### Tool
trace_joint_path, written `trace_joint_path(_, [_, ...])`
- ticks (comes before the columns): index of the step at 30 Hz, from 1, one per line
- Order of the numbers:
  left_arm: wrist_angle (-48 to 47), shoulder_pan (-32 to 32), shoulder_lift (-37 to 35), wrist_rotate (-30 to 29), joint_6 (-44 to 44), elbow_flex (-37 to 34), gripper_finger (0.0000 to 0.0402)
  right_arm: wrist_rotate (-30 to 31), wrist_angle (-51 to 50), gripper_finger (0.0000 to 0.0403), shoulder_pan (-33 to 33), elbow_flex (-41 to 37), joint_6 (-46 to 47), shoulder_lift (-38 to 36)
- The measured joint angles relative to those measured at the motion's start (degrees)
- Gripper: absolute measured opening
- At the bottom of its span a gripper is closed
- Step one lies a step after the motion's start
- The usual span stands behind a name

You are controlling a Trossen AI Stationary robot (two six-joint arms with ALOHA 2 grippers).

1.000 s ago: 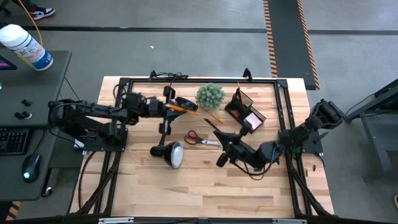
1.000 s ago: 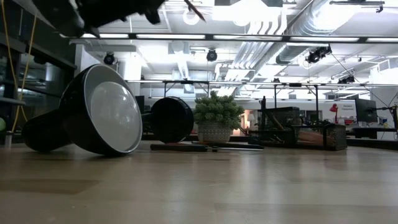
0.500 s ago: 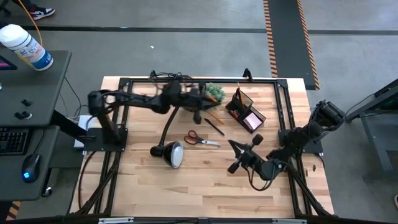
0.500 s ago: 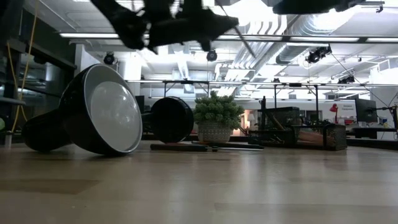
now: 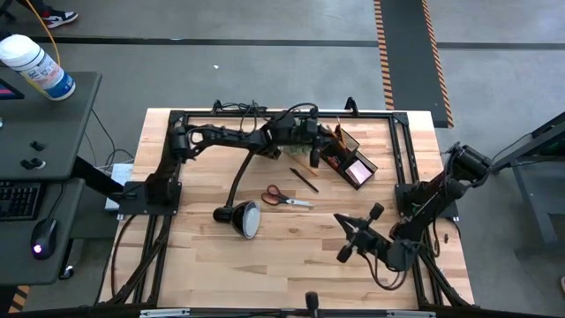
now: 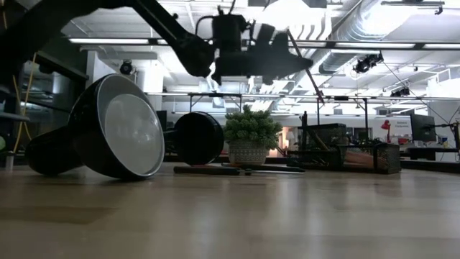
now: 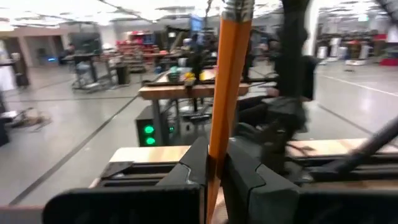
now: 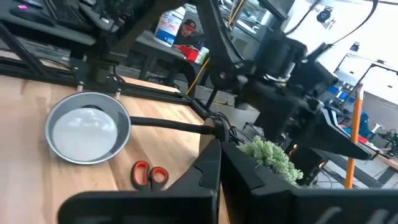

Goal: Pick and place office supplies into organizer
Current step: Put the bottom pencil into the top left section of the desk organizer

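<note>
My left gripper reaches out level over the plant, beside the dark organizer, and is shut on an orange pencil. A pink sticky-note pad lies in the organizer. The red-handled scissors and a dark pen lie flat on the table between the lamp and the organizer. My right gripper hangs shut and empty above the near right part of the table. My left gripper pinches the pencil's shaft between its two fingers. The fingers lie level and cross the pencil. The pencil stands roughly upright with its eraser end up, lifted clear of the table and organizer.
A black gooseneck lamp lies on its side, its head near the table's middle left and its neck running toward the far edge. The potted plant stands just left of the organizer. Bare wood stretches along the near edge.
My left gripper has carried the pencil toward the table's right edge, from above the lamp's base across the plant to the organizer, sinking a little. My right gripper has drawn back toward the near right corner, sinking and rolling as it went.
</note>
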Motion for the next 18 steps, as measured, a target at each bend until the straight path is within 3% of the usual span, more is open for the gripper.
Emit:
trace_joint_path(6, [-4.78, 0.99, 3.87, -5.61, -1.64, 6.97, 0.0004, 0.91, -0.1, 0.0, 0.98, 0.0, 1.34, 0.0])
trace_joint_path(11, [-16.63, 0.72, 4.03, -12.6, -2.35, 12.84, 0.0004, 0.91, -0.24, 0.0, 0.85, 0.0, 1.34, 0.0])
trace_joint_path(15, [-20.91, 0.8, 4.03, -12.76, 1.43, 14.86, 0.0005, 0.89, -0.24, 0.0, 0.53, 0.0, 1.54, 0.0])
trace_joint_path(18, [-20.39, 1.01, 4.05, -9.49, 2.95, 14.85, 0.0005, 0.51, -0.24, 0.0, 0.14, 0.0, 1.56, 0.0])
